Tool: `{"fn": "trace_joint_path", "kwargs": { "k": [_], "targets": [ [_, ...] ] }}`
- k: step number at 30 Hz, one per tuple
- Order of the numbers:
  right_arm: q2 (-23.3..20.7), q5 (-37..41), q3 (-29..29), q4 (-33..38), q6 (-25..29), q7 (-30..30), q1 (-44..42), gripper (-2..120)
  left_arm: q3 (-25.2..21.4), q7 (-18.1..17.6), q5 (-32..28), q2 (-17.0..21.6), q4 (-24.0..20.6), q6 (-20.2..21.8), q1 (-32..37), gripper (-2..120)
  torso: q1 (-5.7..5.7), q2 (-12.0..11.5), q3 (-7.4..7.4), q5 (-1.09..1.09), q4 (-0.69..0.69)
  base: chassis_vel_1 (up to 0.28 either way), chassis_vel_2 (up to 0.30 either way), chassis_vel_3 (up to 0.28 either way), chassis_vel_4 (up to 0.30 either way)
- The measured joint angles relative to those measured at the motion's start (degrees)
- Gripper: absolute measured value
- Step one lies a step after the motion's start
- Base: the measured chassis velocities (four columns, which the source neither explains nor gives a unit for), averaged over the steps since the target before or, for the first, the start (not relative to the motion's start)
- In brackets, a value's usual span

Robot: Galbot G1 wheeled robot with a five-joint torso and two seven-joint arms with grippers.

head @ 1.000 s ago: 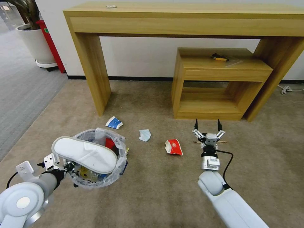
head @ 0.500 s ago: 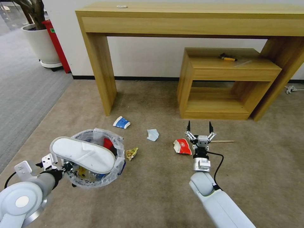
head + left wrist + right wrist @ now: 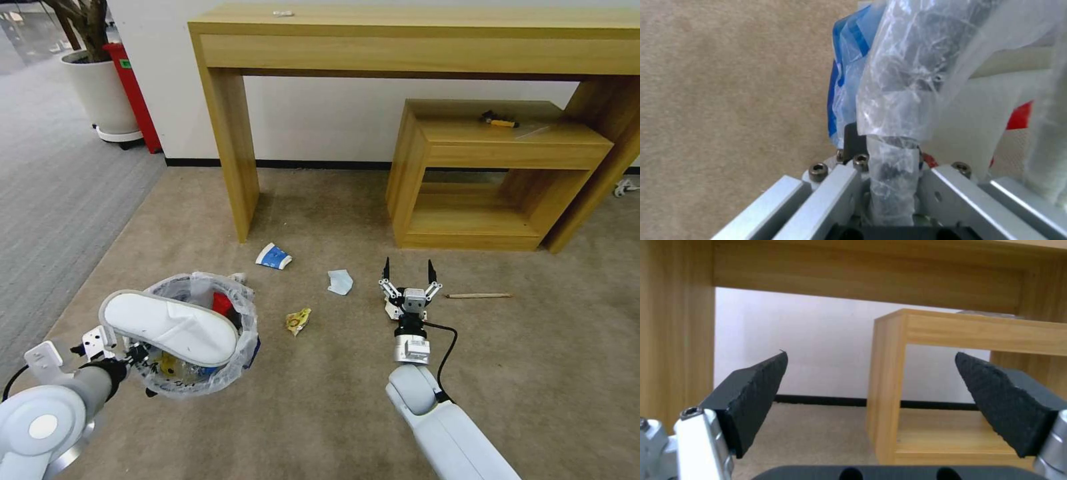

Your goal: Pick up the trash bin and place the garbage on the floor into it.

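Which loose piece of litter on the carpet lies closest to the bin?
The crumpled white piece, right against the trash bin's far right rim. The paper cup, blue mask and wooden stick lie farther away.

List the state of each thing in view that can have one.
Bin: held by left pincer, lined, nearly full.
Slipper: lying across the bin's top.
Right pincer: open, empty, over the carpet.
Cup: tipped over.
Mask: crumpled.
Yellow wrapper: crumpled.
Stick: lying flat.

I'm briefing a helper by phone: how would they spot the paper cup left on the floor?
Start at the tall wooden table's left leg. Just right of its foot, on the beige carpet, lies the paper cup, tipped over. It alone among the litter is blue and white.
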Motion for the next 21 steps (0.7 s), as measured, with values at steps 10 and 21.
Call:
{"fn": "trace_joint_path", "kwargs": {
  "k": [10,21],
  "targets": [
    [1.1,-0.8,0.2,-0.8,0.9,-0.3,-0.3,95,-0.2,0.0,0.3,-0.3,-0.1,0.0,0.2,0,0.0,0.0,0.0,0.0,0.0,0.138,0.102,-0.139,-0.103],
    [1.6,-1.6,0.5,-1.4,1.3,-0.4,-0.3,94,-0.4,0.2,0.3,-0.1,-0.1,-0.1,0.2,0,0.0,0.0,0.0,0.0,0.0,0.129,0.11,-0.119,-0.103]
  ]
}}
